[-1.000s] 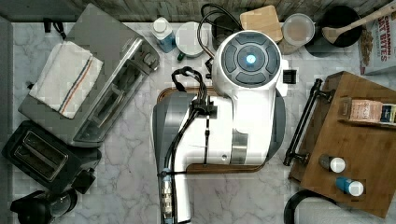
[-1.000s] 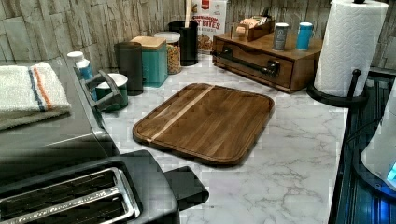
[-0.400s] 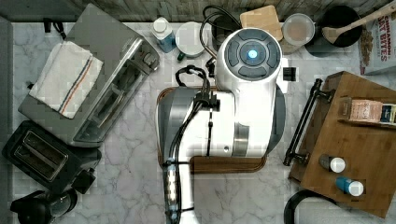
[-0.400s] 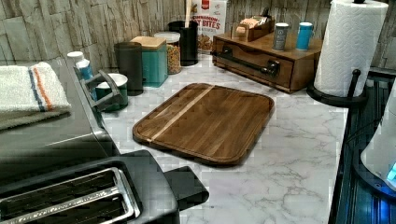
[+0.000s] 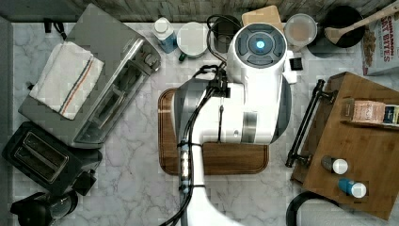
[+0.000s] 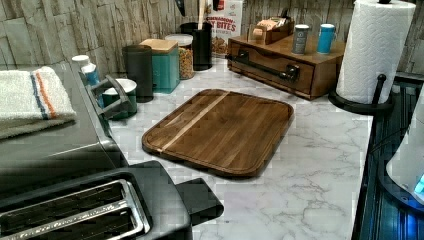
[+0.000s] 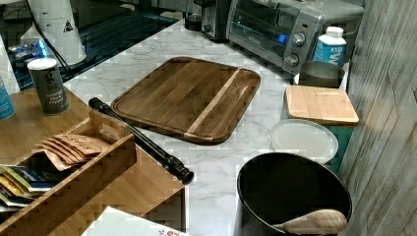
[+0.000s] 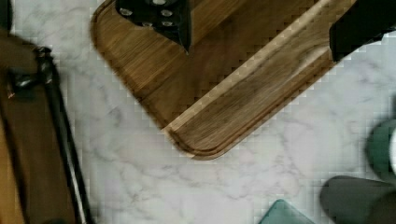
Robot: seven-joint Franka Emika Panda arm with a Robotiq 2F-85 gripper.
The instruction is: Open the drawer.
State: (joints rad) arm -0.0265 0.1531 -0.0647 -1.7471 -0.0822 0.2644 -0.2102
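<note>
The drawer (image 6: 272,69) is the wide front of a low wooden cabinet (image 5: 362,155) at the top view's right, and it sits flush with the cabinet. A long black bar handle (image 5: 307,123) runs across it; the handle (image 7: 141,141) also crosses the right view, and the handle (image 8: 64,144) appears in the wrist view. My gripper (image 8: 261,53) is open, its two black fingers (image 8: 164,18) wide apart above a corner of the cutting board, apart from the handle. In the top view the white arm (image 5: 256,89) hides the gripper.
A rounded wooden cutting board (image 6: 220,130) lies mid-counter. A toaster oven (image 5: 89,80) with a towel and a toaster (image 5: 42,157) stand at the top view's left. Canisters (image 6: 160,65), a black pot (image 7: 292,196) and a paper towel roll (image 6: 375,50) line the edges. Shakers (image 5: 336,165) stand on the cabinet.
In the top view the arm has shifted toward the top view's top and a little right. The drawer, board and other objects have not moved.
</note>
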